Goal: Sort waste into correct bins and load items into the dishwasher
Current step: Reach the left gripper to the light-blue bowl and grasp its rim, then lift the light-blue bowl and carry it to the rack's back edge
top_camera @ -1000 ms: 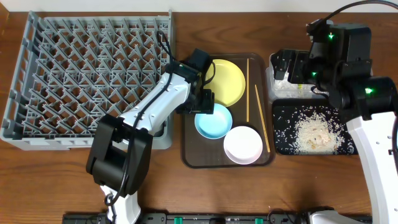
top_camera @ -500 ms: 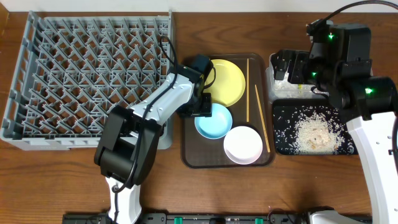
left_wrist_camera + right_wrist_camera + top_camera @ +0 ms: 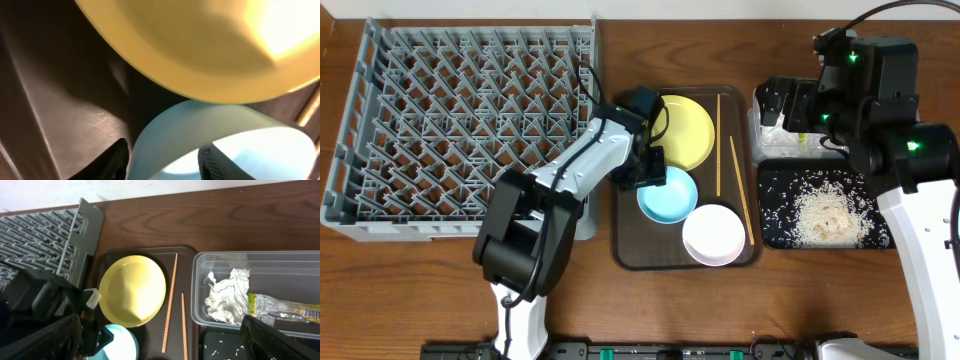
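My left gripper (image 3: 647,172) is closing on the near-left rim of the light blue bowl (image 3: 670,197), one finger inside and one outside (image 3: 165,162). The bowl sits in the brown tray (image 3: 625,235) between the yellow plate (image 3: 684,130) and the white bowl (image 3: 712,236). Two chopsticks (image 3: 719,140) lie along the tray's right side. My right gripper (image 3: 790,105) hovers open and empty over the clear container (image 3: 250,256), which holds tissue (image 3: 227,295) and the green-and-yellow wrapper (image 3: 285,307). Rice (image 3: 825,215) lies in the black tray (image 3: 775,225). No small cup is in view.
The grey dish rack (image 3: 460,120) fills the left of the table and holds no dishes. Its right edge stands close to the brown tray. Bare wood runs along the front edge.
My left gripper has settled onto the blue bowl's rim. The blue bowl and the white bowl have shifted slightly right and toward the front. The right arm has not moved.
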Available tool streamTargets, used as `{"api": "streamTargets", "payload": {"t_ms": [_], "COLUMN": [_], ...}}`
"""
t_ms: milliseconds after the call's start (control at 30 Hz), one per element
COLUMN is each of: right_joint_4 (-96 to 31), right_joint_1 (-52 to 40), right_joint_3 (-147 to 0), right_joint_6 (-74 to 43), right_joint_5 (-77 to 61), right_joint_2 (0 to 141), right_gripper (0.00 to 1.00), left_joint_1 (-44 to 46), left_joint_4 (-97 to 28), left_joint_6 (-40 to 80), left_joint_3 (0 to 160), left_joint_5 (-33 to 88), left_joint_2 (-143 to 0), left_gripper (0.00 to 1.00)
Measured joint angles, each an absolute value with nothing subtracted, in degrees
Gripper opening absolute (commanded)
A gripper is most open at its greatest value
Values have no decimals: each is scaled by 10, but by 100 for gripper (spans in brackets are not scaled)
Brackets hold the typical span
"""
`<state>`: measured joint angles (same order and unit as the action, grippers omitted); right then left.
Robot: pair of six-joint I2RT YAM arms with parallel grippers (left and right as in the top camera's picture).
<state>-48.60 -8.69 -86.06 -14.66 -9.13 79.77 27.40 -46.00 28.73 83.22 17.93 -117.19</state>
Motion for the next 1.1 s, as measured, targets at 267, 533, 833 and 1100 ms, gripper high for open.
{"api": "streamTargets", "payload": {"t_ms": [267,533,833,1100], "right_joint_4": [-486,-493,-497,-497], "right_joint_1": [-87,-87,-87,-87], "right_joint_3": [-861,-860,-858,-858], "right_joint_6": [-147,-147,-147,-147], "right_joint_5": [-91,-91,-91,-91], "right_joint_2": [798,798,798,798], "right_gripper": [99,99,99,99], "left_joint_1": [276,276,277,267], "left_joint_4": [-460,-471,-471,-393], "left_joint_6": [315,308,192,108], "left_joint_3": [831,831,832,837], "left_joint_5": [187,190,32,-290], "left_joint_2": [-1192,-1187,-960,-914], "left_gripper": [7,7,7,8]}}
